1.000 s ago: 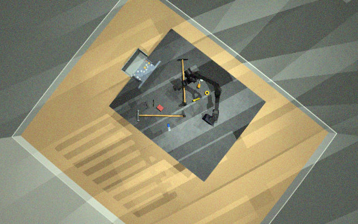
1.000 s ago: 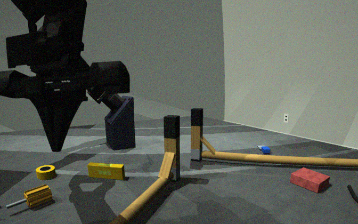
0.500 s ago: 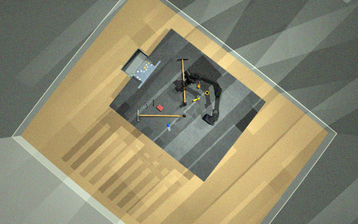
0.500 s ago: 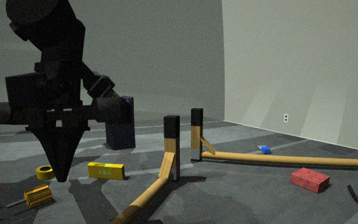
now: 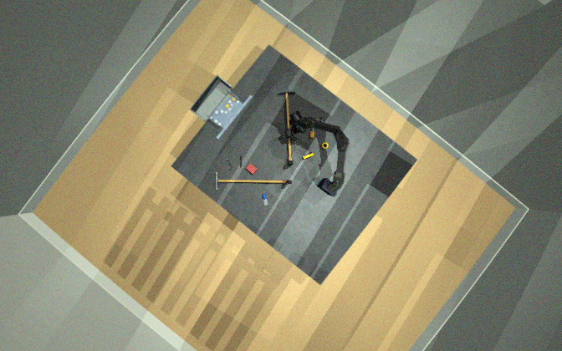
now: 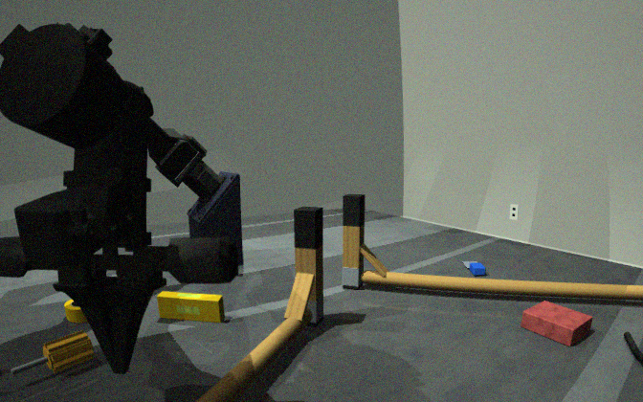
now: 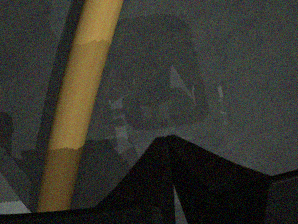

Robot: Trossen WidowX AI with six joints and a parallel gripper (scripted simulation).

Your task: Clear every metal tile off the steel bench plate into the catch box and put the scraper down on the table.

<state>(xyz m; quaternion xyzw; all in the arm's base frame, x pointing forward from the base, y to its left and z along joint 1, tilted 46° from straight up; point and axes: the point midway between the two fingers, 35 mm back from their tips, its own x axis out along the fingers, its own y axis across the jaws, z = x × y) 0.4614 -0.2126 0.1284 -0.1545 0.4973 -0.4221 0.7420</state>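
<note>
Several white and orange tiles [image 5: 227,105] lie on the steel plate [image 5: 227,117]. The catch box [image 5: 213,100] adjoins the plate's far end. One long wooden-handled tool [image 5: 287,106] [image 6: 269,345] [image 7: 77,105] has a dark crosswise head and an upright black-topped post at its other end. A second such tool [image 5: 252,181] [image 6: 514,287] with a grey head lies across the table. I cannot tell which is the long scraper. My gripper [image 6: 120,368] [image 7: 166,145] is shut and empty, pointing down beside the first tool's handle, without touching it in the wrist view.
A yellow box [image 5: 308,155] [image 6: 189,306], an orange-handled screwdriver [image 5: 312,134] [image 6: 68,350] and a yellow ring [image 5: 322,145] lie near the arm. A red block [image 5: 251,168] [image 6: 554,322] and a black rod [image 5: 240,161] lie between the tools. A blue item [image 5: 264,196] [image 6: 476,269] lies beyond the second handle.
</note>
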